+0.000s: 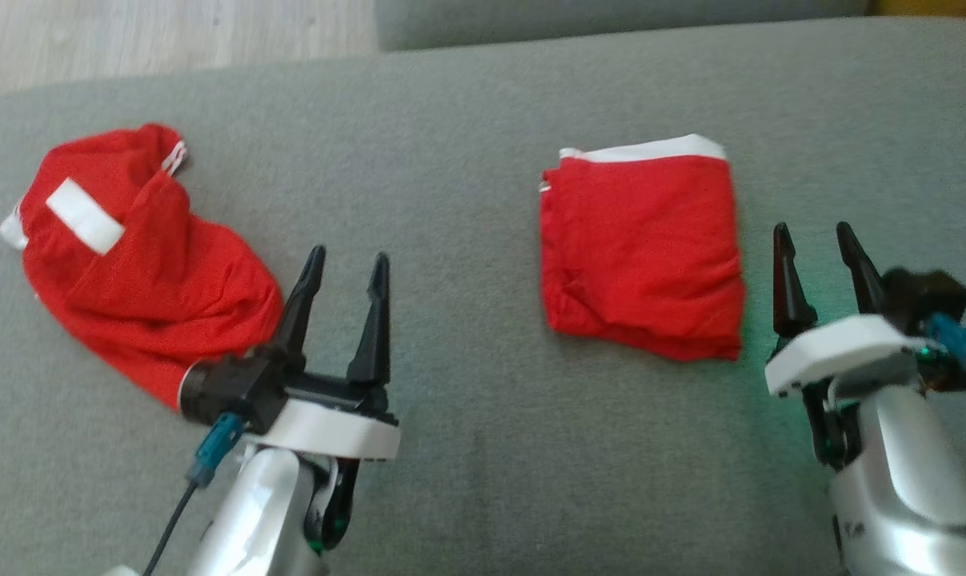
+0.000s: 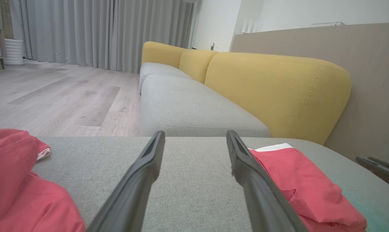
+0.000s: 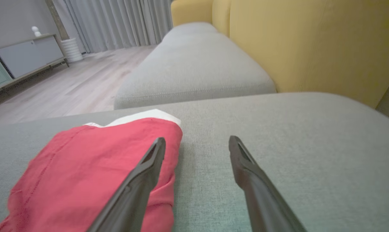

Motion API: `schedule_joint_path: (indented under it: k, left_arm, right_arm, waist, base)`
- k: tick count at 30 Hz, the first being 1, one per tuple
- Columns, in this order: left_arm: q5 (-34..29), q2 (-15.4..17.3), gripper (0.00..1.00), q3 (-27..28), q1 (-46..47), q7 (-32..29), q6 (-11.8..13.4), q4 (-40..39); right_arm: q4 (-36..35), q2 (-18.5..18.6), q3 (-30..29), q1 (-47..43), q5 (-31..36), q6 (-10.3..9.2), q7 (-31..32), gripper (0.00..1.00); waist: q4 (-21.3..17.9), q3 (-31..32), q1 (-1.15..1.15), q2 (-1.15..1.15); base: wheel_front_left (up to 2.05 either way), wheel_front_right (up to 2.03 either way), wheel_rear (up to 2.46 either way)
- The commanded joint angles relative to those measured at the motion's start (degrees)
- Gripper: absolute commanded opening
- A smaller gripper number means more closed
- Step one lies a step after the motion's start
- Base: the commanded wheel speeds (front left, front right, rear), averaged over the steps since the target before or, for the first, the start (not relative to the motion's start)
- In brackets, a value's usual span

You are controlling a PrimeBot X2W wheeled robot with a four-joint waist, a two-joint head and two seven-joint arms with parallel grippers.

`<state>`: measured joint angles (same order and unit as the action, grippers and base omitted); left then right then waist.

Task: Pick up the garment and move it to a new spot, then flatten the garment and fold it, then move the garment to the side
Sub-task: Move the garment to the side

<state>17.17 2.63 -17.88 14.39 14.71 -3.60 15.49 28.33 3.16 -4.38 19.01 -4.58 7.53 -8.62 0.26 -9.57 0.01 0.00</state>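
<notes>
Crumpled garment, red with white trim: heaped on the left part of the grey cushion, just left of the left gripper, clear of its fingers. Left gripper spread wide, grasping nothing, above the cushion's middle-left. Folded garment, red with a white band along its far edge: flat on the cushion's right part, just left of the right gripper. Right gripper likewise spread, empty, towards the cushion's right front.
</notes>
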Motion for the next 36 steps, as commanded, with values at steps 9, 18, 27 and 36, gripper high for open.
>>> schedule_joint_path:
  k: [9,18,27,36]
  left_arm:
    - [0.88,0.25,1.00,-1.36,5.59,0.29,0.10,-1.42]
    - [1.13,0.25,1.00,-2.51,6.34,0.29,0.79,-1.35]
    - [1.29,0.25,1.00,-2.78,6.63,0.29,0.87,-0.98]
    - [2.18,0.25,1.00,-4.67,7.16,0.29,1.24,-1.83]
  right_arm:
    - [11.68,-0.28,1.25,9.97,-5.76,-0.04,4.04,1.00]
    - [22.75,-0.28,4.74,14.61,-7.36,-0.04,1.91,1.00]
    - [27.97,-0.01,5.70,18.30,-1.83,-0.04,-2.31,0.00]
    - [26.71,3.87,8.09,20.05,5.78,-0.04,-3.46,0.00]
  waist:
    - [5.10,-5.42,-0.01,0.00]
    - [6.00,-6.53,-0.01,0.00]
    - [4.37,-5.25,-0.01,0.00]
    - [1.70,-3.54,-0.01,0.00]
  base:
    - [0.00,0.00,0.00]
    - [0.00,0.00,0.00]
    - [0.00,0.00,0.00]
    - [0.00,0.00,0.00]
